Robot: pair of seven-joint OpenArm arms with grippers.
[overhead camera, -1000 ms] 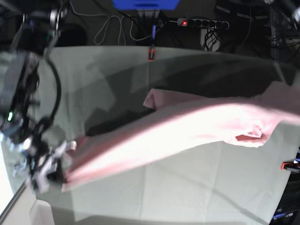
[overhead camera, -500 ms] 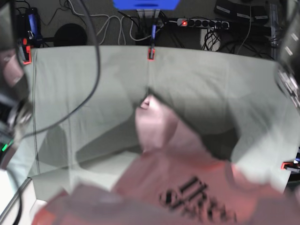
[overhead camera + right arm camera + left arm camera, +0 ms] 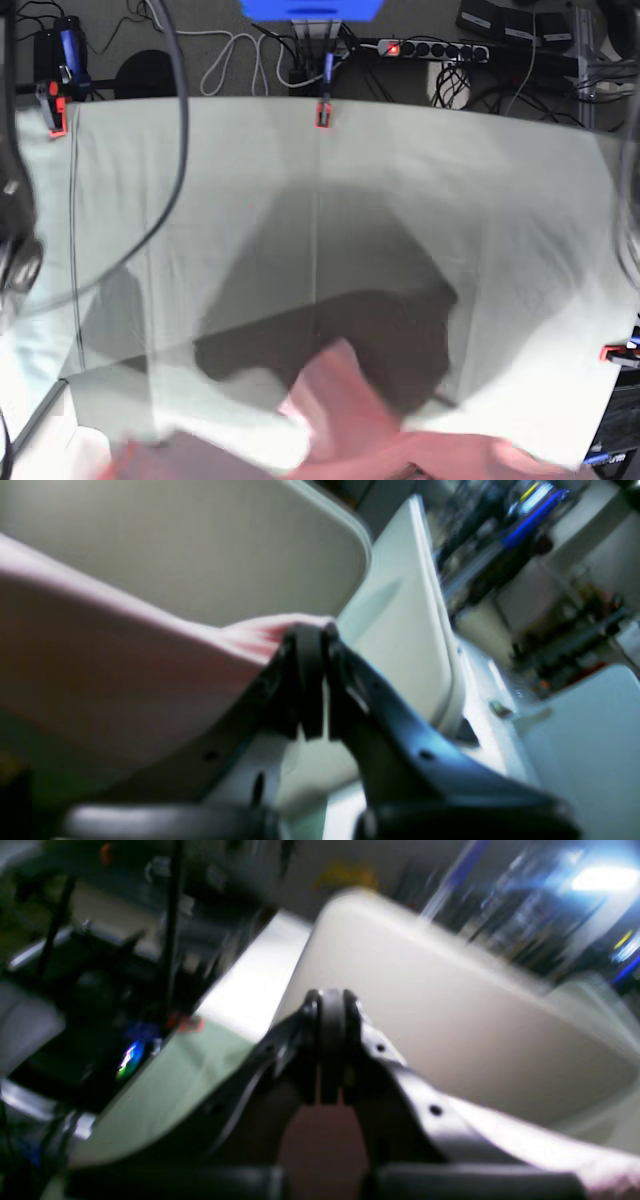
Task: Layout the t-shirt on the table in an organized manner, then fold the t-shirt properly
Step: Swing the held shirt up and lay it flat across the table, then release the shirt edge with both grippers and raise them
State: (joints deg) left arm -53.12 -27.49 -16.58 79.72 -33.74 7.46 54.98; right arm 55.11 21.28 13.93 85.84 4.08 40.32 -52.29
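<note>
- The t-shirt (image 3: 340, 410), pale pink, hangs lifted off the table (image 3: 450, 200), showing only along the table's near edge in the base view, blurred.
- A dark shadow of the cloth falls on the middle of the table, beyond the pink fabric.
- The right gripper (image 3: 312, 680) has its jaws pressed together on a bunched edge of the t-shirt (image 3: 125, 680), which spreads away from it in a taut sheet.
- The left gripper (image 3: 330, 1040) has its jaws squeezed narrow; pink fabric (image 3: 320, 1145) shows just behind the tips, so it pinches the t-shirt too.
- A red clamp (image 3: 322, 114) sits at the table's far edge, another (image 3: 55, 115) at its far corner.
</note>
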